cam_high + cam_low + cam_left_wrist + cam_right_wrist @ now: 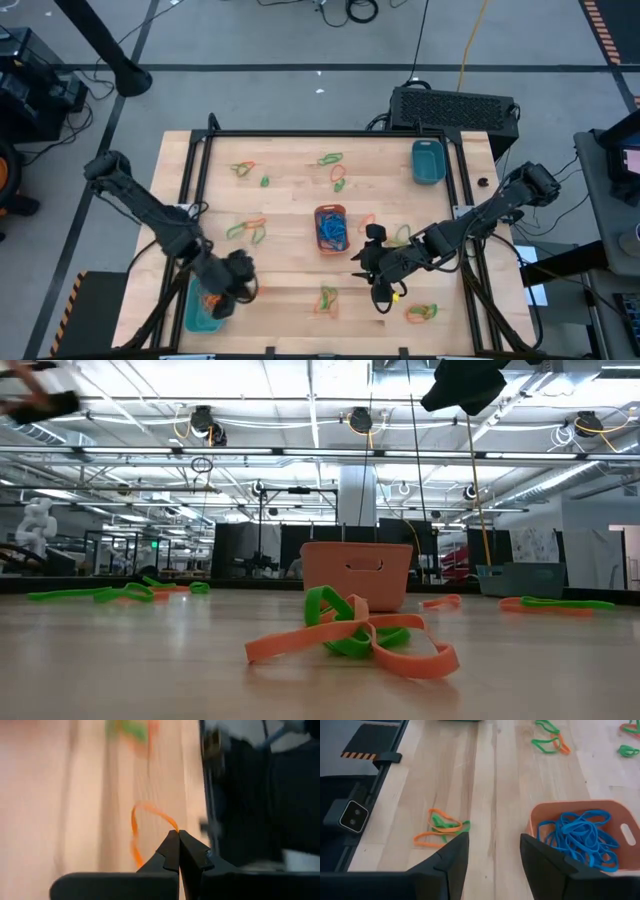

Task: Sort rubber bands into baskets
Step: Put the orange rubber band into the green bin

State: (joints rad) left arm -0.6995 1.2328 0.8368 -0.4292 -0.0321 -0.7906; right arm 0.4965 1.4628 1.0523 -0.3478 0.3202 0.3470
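At the centre of the light wooden slatted table sits the orange rounded-rectangle plastic basket, long axis running from the near edge toward the far edge; it holds a tangle of blue elastic rubber bands. A teal rounded-rectangle plastic basket stands at the far right corner, long axis in the same direction. A second teal plastic basket lies at the near left corner, partly under the left arm.

Left gripper: positioned over the table just right of the near-left teal basket. Its fingers are pressed together, pinching a thin orange rubber band whose loop hangs from the tips.

Right gripper: positioned just right of the orange basket, toward the near edge. Its fingers stand spread apart with nothing between them.

Loose green and orange rubber bands lie scattered on the table: clusters near the far edge, left of the orange basket, and near the front edge. One orange-and-green tangle lies flat in front of the orange basket in the low view. Another pair lies just beyond the right gripper's fingers.
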